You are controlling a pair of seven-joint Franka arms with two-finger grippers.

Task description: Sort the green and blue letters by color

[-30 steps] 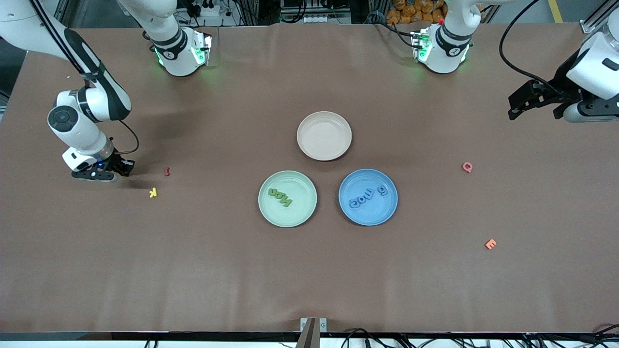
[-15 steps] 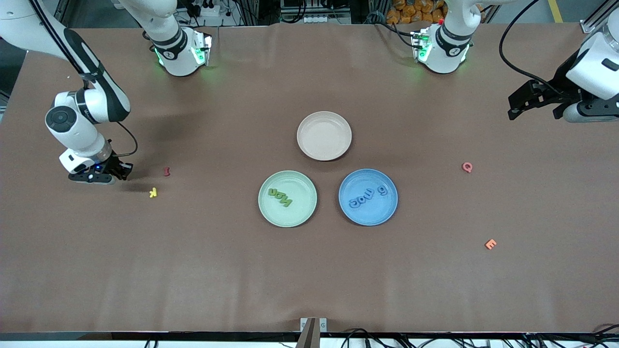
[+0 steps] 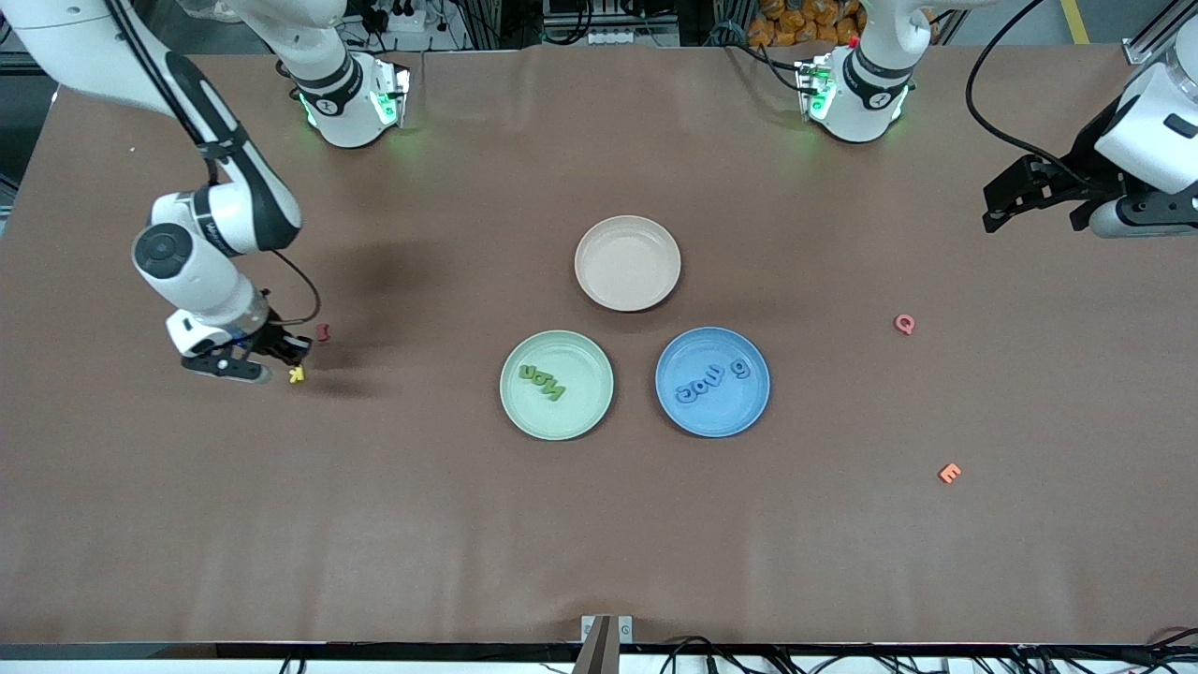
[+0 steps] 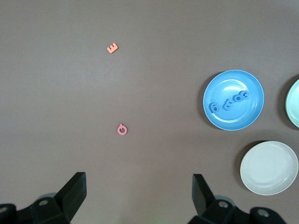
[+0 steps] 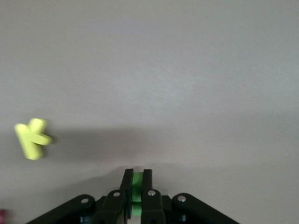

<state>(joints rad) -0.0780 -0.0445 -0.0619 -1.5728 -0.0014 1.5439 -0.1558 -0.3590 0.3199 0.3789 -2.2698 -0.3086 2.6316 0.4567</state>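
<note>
Right gripper [image 3: 281,360] low over the surface by the yellow K piece [image 3: 297,373] and dark red piece [image 3: 323,331], jaws clamped on a small green letter [image 5: 137,192]; judged step: carrying the last green piece toward the green plate [image 3: 510,407], which has four green letters [image 3: 543,381]. The blue plate [image 3: 676,415] has four blue letters [image 3: 713,380], so blue looks done. Next it should lift clear, travel over the green plate and release; left gripper [image 4: 139,196] waits at its end, jaws wide and empty.
</note>
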